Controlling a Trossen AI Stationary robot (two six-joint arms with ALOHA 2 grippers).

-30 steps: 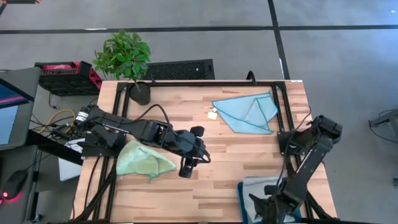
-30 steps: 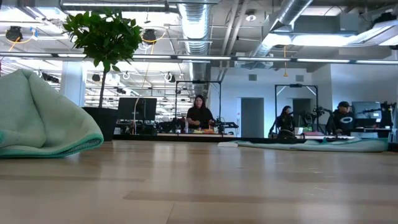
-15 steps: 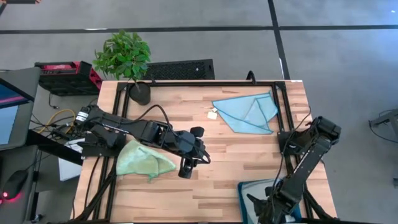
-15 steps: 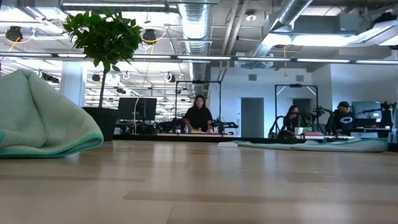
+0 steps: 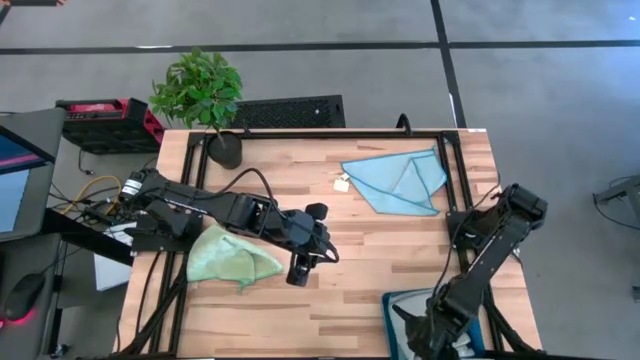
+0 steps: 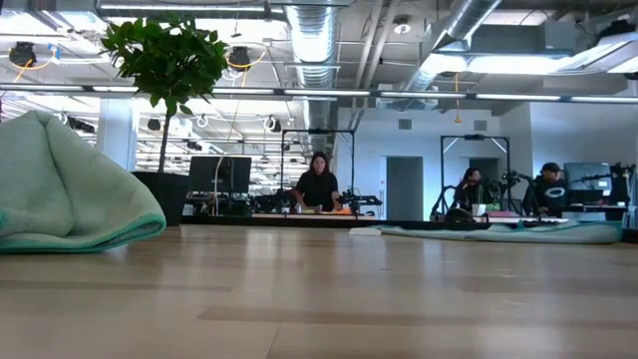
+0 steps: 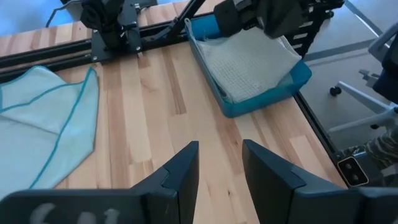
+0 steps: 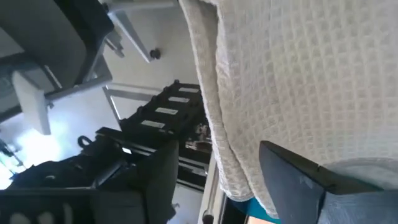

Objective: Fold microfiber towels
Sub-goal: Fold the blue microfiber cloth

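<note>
right pincer (image 8: 217, 180) open over grey towel (image 8: 292, 74) in bin (image 7: 292, 81)

Green towel (image 5: 232, 257) crumpled, blue towel (image 5: 397, 180) half-folded

Overhead and tabletop-level cameras share the green towel (image 5: 232, 256); wrist cameras both face the teal bin (image 7: 261, 99).

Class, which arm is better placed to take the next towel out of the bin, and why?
Probably the right: its gripper is already down in the bin, on the grey towel. The left gripper hangs mid-table, open and empty.
</note>
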